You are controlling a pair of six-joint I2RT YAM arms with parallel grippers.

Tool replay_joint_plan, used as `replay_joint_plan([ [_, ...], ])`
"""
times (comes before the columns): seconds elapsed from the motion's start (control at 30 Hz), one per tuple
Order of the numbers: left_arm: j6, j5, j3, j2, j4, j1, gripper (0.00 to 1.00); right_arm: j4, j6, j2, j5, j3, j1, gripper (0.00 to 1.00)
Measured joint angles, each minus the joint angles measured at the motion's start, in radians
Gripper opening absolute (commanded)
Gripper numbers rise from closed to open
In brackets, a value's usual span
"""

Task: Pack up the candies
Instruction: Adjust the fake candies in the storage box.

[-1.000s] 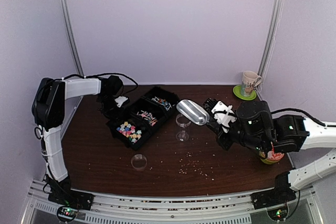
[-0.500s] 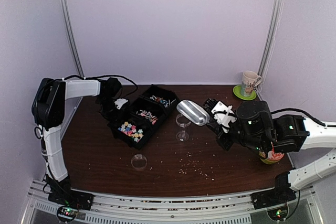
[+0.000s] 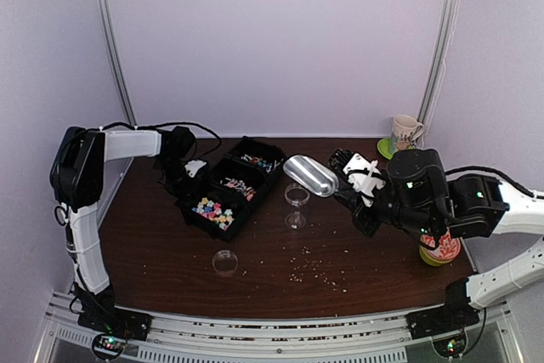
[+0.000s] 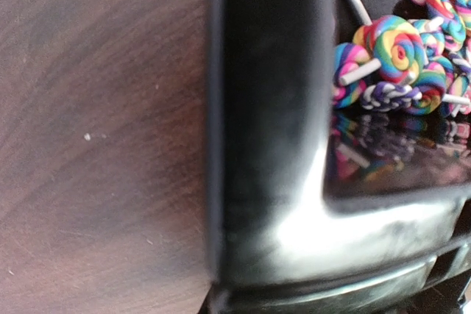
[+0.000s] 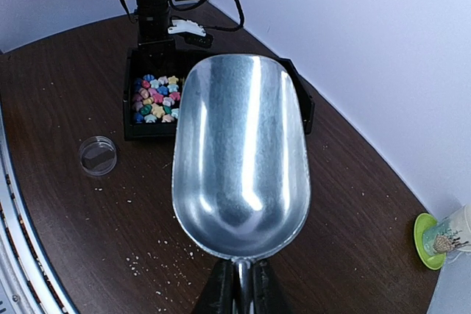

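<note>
The candies (image 3: 211, 209) are kept in the nearest compartment of the black tray (image 4: 268, 145), beside the left hand (image 3: 193, 170), whose grip cannot be told. Well apart from them, the metal scoop (image 3: 310, 176) is clamped by the right hand (image 5: 239, 288).

This is a robotics lab test cell rather than a lived-in room. Bare pale lilac panels (image 3: 272, 40) wall in a dark wood-grain table (image 3: 153, 252), with aluminium uprights (image 3: 109, 48) at its 11 and 1 o'clock corners. Two white-and-black robot arms (image 3: 85, 210) trailing loose cables are bolted to a slotted aluminium rail (image 3: 272, 329) at 6 o'clock. Props on the table are candies (image 3: 211, 210) sorted in a black compartment tray (image 3: 255, 144) at 10 o'clock and a mug (image 3: 405, 133) on a green saucer (image 3: 384, 149) at 2 o'clock.
</note>
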Motion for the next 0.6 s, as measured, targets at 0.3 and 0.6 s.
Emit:
replay_joint_plan([
  [0.3,-0.086,0.074,-0.099,-0.074,0.032,0.006,0.0,-0.055,-0.003,0.04,-0.024,0.065,0.0,0.0],
  [0.6,-0.194,0.239,-0.198,-0.172,0.108,0.006,0.0,-0.115,0.001,0.071,-0.037,0.135,0.0,0.0],
])
